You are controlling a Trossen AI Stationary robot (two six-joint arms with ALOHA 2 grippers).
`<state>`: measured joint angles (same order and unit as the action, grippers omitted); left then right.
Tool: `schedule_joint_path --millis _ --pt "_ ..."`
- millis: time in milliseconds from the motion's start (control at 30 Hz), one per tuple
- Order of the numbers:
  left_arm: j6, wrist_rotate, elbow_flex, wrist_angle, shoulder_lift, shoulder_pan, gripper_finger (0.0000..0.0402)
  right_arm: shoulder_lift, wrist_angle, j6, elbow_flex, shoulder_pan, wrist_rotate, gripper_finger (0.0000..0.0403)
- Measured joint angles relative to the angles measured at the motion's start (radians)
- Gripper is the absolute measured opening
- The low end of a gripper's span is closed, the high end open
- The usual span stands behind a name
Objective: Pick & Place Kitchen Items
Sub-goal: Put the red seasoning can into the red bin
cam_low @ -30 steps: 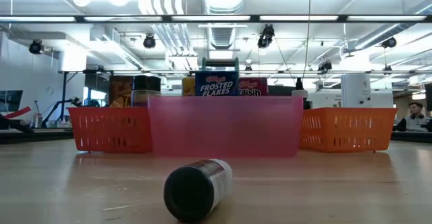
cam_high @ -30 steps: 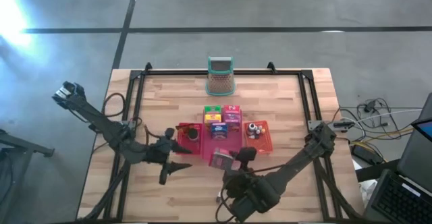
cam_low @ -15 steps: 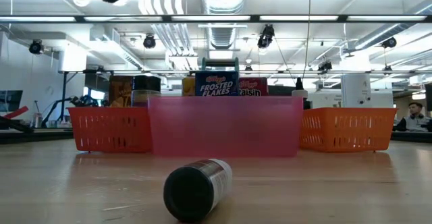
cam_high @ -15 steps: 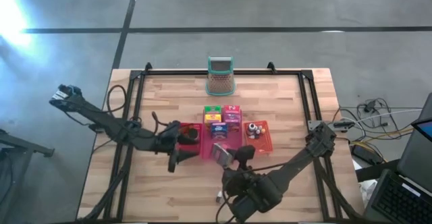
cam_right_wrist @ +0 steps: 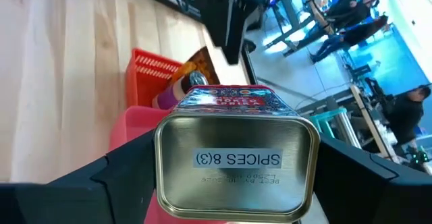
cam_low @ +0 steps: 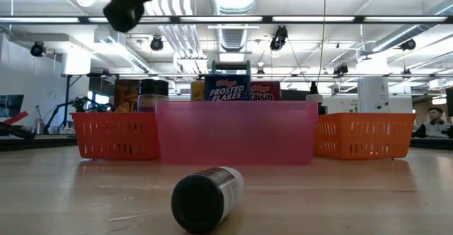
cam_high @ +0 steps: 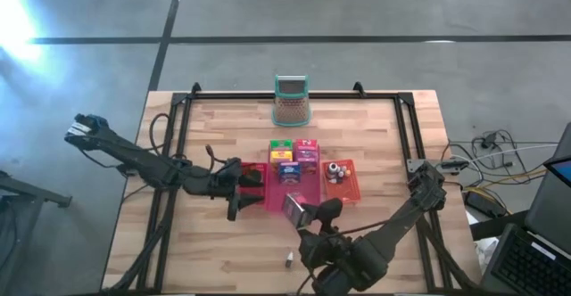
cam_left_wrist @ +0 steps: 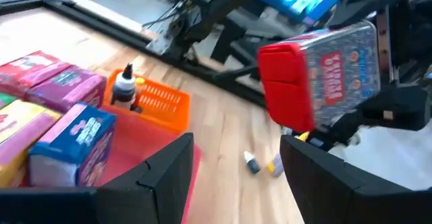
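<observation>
A spice tin (cam_high: 294,209) with a red cap (cam_left_wrist: 287,82) hangs over the near edge of the pink tray (cam_high: 308,192), with my right gripper (cam_high: 302,212) shut on it. The tin's metal bottom (cam_right_wrist: 236,163) faces the right wrist camera. My left gripper (cam_high: 239,189) hovers open over the red tray (cam_high: 253,175) with nothing between its fingers (cam_left_wrist: 158,177); it also shows at the top of the low view (cam_low: 131,1). Several small boxes (cam_high: 290,158) stand in the pink tray. A dark jar (cam_low: 205,196) lies on its side on the table. My right gripper pinches the tin between its two fingers (cam_right_wrist: 101,183), on two opposite side walls (cam_right_wrist: 162,177) at the bottom end. The fingers come from the table's near side, slanting slightly down, along the tin. The tin is lifted clear, cap end pointing away toward the trays.
An orange tray (cam_high: 350,187) with small bottles sits right of the pink one. A teal-rimmed mesh holder (cam_high: 291,102) stands at the far edge. Small loose items (cam_left_wrist: 251,162) lie on the bare wood near the front edge (cam_high: 290,260).
My left gripper has moved toward the table's far edge and a little right, from the bare wood to over the red tray, rolling as it went. My right gripper has risen slightly with the tin, which stays clear of the table.
</observation>
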<state>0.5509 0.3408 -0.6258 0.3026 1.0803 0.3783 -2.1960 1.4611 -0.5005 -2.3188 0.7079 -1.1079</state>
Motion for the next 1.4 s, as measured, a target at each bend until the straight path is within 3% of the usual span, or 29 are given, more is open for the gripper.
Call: schedule_joint_path --millis 100,233,367,567,833,1000,1400 --pt "-0.003 -0.081 0.072 0.193 0.012 -0.042 0.0227 0.000 -0.001 0.014 -0.017 0.016 -0.030 0.0307" --pt "0.021 -0.275 0.154 0.495 0.060 -0.106 0.0227 0.002 -0.001 0.015 -0.030 0.031 -0.049 0.0309" --pt "0.049 -0.398 0.168 0.661 0.133 -0.152 0.0227 0.002 -0.003 0.015 -0.031 0.039 -0.056 0.0325" --pt "0.047 -0.451 0.088 0.674 0.255 -0.177 0.0227 0.002 -0.006 0.027 -0.031 0.042 -0.073 0.0307" --pt "-0.001 -0.596 -0.065 0.672 0.371 -0.201 0.0227 0.002 -0.027 0.045 -0.031 0.052 -0.073 0.0327" --pt "0.006 -0.705 -0.124 0.667 0.422 -0.222 0.0230 0.002 -0.033 0.049 -0.031 0.062 -0.073 0.0310" --pt "-0.010 -0.818 -0.171 0.626 0.449 -0.225 0.0316 0.002 -0.035 0.053 -0.031 0.064 -0.074 0.0324"
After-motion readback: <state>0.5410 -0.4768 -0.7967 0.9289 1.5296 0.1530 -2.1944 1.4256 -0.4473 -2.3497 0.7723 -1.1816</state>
